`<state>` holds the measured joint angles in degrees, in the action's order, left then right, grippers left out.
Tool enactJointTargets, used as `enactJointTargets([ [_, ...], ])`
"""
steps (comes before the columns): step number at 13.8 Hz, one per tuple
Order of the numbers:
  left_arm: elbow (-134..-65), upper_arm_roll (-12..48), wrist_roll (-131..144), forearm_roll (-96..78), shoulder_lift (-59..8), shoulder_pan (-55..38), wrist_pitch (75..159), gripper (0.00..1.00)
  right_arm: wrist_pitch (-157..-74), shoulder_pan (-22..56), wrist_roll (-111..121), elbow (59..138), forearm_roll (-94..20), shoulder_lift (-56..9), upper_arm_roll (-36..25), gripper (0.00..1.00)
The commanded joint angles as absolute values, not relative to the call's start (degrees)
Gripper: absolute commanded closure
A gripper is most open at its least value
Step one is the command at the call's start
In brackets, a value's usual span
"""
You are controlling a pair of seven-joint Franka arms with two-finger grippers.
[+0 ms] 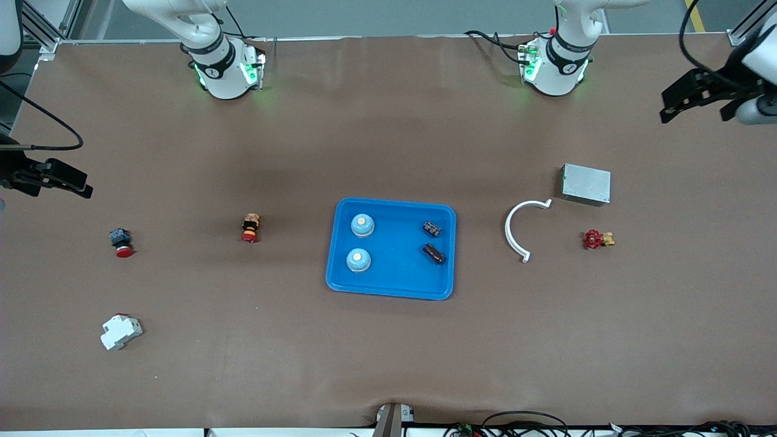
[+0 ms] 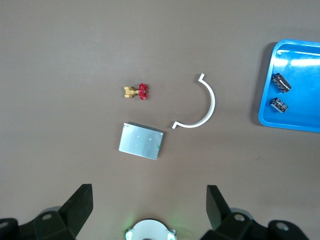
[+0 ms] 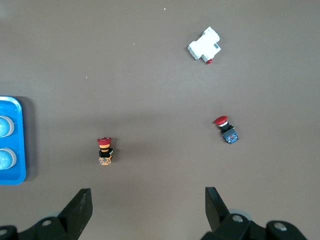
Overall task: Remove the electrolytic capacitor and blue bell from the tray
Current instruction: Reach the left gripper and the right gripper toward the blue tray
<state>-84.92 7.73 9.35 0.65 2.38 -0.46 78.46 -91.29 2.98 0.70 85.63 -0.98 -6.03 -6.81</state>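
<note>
Tray: a blue rectangular plastic tray [image 1: 391, 294] lies at the middle of the table.
Bells: two round light-blue bells with pale tops sit in the tray's half toward the right arm's end; one bell [image 1: 362, 225] is farther from the front camera, the other bell [image 1: 358, 260] nearer, a little apart.
Capacitors: two small dark cylindrical capacitors lie in the tray's half toward the left arm's end; one capacitor [image 1: 431, 228] is farther from the front camera, the other capacitor [image 1: 433, 254] nearer, apart from each other.
Left gripper: the left gripper [image 1: 692, 97] hangs empty, high over the left arm's end of the table, its black fingers [image 2: 80, 205] spread wide.
Right gripper: the right gripper [image 1: 57, 179] hangs empty over the right arm's end of the table, fingers [image 3: 82, 207] spread wide.
Toward the left arm's end: a white curved plastic clip [image 1: 519, 227], a grey metal box [image 1: 586, 184] and a red-handled brass valve [image 1: 597, 239], all apart.
Toward the right arm's end: a red and orange push button [image 1: 250, 228], a red push button with a dark blue body [image 1: 121, 241] and a white plastic breaker block [image 1: 120, 332], well apart.
</note>
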Motion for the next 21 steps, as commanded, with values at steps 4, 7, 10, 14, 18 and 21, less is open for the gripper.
enactJointTargets([
  [4,-84.2,14.93,25.9,1.06,-3.86,-1.05,82.43,0.0,-95.1,5.09,0.96,85.43,-0.71,-5.98,-7.29,0.0],
  [7,-84.02,16.78,34.6,-1.4,-7.28,-1.23,88.13,0.0,-94.84,7.29,0.18,85.87,-0.62,-6.06,-7.29,0.0],
  [10,-83.85,16.96,45.92,-1.76,-12.81,-4.82,93.06,0.0,-94.83,11.15,-0.09,86.22,-1.05,-6.85,-7.21,0.0],
  [14,-83.93,16.96,60.61,-1.06,-18.62,-8.96,100.88,0.0,-95.18,19.05,-14.81,86.22,-1.14,-8.61,-7.21,0.0],
  [18,-84.29,16.96,70.46,-0.44,-22.58,-11.86,106.07,0.0,-97.19,26.27,-25.04,86.22,-3.15,-12.38,-7.21,0.0],
  [21,-84.55,16.88,77.85,-0.35,-25.92,-13.01,109.33,0.0,-100.71,26.89,-27.24,86.22,-9.13,-15.99,-7.21,0.0],
])
